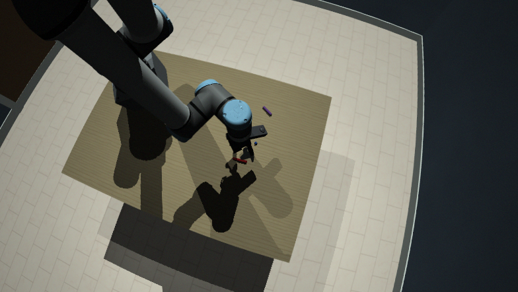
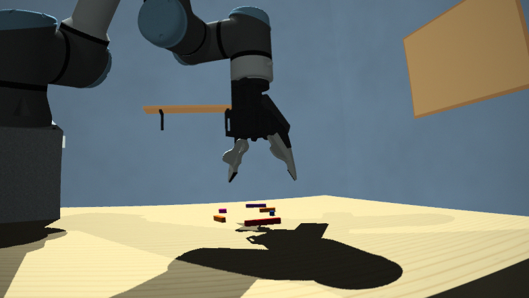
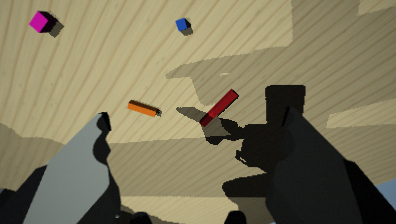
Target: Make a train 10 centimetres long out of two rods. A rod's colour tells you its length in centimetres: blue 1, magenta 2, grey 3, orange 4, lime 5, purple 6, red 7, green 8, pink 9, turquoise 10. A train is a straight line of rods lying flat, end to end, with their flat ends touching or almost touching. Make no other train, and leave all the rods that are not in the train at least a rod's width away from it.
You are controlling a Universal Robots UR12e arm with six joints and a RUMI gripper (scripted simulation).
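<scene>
My gripper point(image 2: 262, 179) point(image 1: 243, 153) point(image 3: 195, 110) is open and empty, hanging well above the wooden table point(image 1: 308, 119) point(image 2: 407, 229). A red rod point(image 1: 239, 160) point(image 2: 262, 221) point(image 3: 219, 107) lies flat almost straight below it, partly in shadow. An orange rod point(image 2: 219, 218) point(image 3: 143, 108) lies to its left. A second orange rod point(image 2: 266, 209) lies behind the red one, with a small blue rod point(image 1: 256, 143) point(image 2: 271, 212) point(image 3: 182, 24) beside it. A magenta rod point(image 2: 222, 210) point(image 3: 39, 21) lies further back left. A purple rod point(image 1: 267, 111) point(image 2: 256, 205) lies at the far side.
The arm's base block point(image 2: 29, 174) stands at the table's left. The arm throws large dark shadows point(image 2: 296, 259) over the table in front of the rods. A wooden shelf point(image 2: 185, 108) and a tan panel point(image 2: 466, 55) are on the wall behind.
</scene>
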